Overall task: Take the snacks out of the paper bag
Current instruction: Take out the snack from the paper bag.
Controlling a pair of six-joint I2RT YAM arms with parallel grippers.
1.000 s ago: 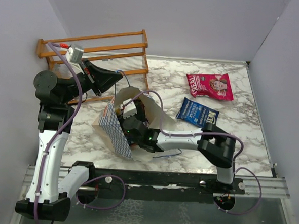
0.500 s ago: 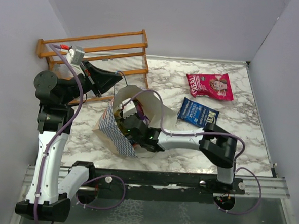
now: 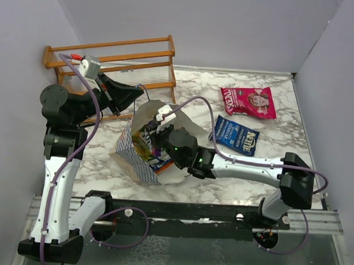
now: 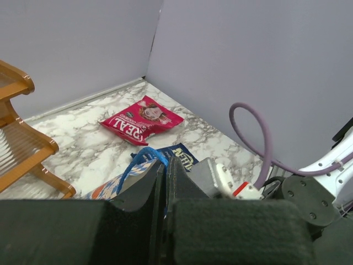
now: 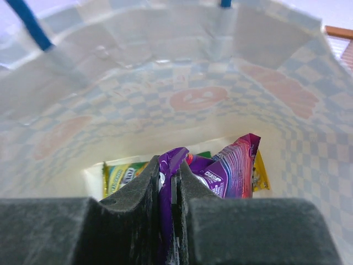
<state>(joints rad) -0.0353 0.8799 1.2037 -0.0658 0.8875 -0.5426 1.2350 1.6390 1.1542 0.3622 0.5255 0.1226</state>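
The cream paper bag (image 3: 132,157) lies tilted on the marble, its mouth facing right. My left gripper (image 4: 165,161) is shut on its blue cord handle (image 4: 138,158) and holds that edge up near the rack. Inside the mouth, my right gripper (image 5: 169,172) is shut on the top edge of a dark purple packet (image 5: 234,165). Behind it in the bag lie a yellow-green packet (image 5: 124,174) and a yellow one (image 5: 260,172). A magenta-pink packet (image 3: 248,101) and a blue packet (image 3: 234,134) lie on the table right of the bag.
A wooden rack (image 3: 115,59) stands at the back left, just behind my left gripper (image 3: 141,94). Grey walls close in the left, back and right. The right arm's purple cable (image 3: 196,106) arches over the bag's mouth.
My right gripper has shut on the purple packet inside the bag. The right arm has stretched out and its elbow has swung right. The left gripper has stayed on the handle.
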